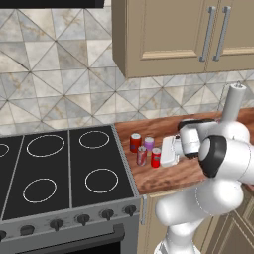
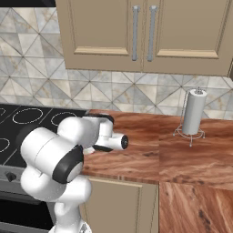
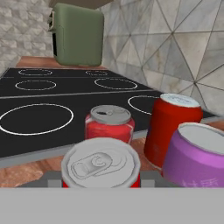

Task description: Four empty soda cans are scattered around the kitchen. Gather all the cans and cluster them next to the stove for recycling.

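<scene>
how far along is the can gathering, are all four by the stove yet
Nearly done. Three cans already stand on the wooden counter beside the black glass stove: a red can, a pale purple can and a greyish-red can. The fourth red can is among them, in the shut fingers of the gripper. Left: release it and pull back.

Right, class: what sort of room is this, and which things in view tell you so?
A home kitchen, rendered rather than real. The clues: a black stove with ring burners and knobs, a wooden counter under tan wall cupboards, and a paper-towel roll.
</scene>
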Robot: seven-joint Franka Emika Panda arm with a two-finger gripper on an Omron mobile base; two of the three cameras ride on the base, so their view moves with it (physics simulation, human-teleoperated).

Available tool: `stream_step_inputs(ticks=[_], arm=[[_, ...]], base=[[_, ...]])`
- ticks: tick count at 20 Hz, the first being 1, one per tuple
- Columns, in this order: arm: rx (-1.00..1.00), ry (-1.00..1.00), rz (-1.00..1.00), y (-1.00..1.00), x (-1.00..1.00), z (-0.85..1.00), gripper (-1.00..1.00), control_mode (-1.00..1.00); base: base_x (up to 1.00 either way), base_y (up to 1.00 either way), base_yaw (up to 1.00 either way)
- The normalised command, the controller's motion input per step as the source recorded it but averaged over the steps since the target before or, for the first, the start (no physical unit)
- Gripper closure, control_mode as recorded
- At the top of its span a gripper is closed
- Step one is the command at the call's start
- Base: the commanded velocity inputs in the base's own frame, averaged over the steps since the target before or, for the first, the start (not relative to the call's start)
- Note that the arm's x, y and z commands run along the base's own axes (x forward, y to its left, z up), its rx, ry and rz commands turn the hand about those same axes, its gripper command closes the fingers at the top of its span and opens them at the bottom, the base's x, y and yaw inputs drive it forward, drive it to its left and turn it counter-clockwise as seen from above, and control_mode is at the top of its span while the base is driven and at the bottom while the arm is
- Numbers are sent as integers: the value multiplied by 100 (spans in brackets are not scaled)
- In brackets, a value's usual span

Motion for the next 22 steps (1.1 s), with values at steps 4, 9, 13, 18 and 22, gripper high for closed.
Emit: stream_step_inputs(ticks=[4, 9, 13, 18, 22], arm=[[0, 2, -2, 3, 11, -14, 100, -100], [0, 2, -2, 1, 11, -14, 100, -100], [0, 1, -1, 5, 6, -15, 100, -100], [0, 1, -1, 8, 2, -18, 100, -100], [0, 0, -1, 9, 1, -20, -100, -100]], base=[[0, 0, 0], [0, 0, 0], [0, 0, 0], [0, 0, 0], [0, 0, 0]])
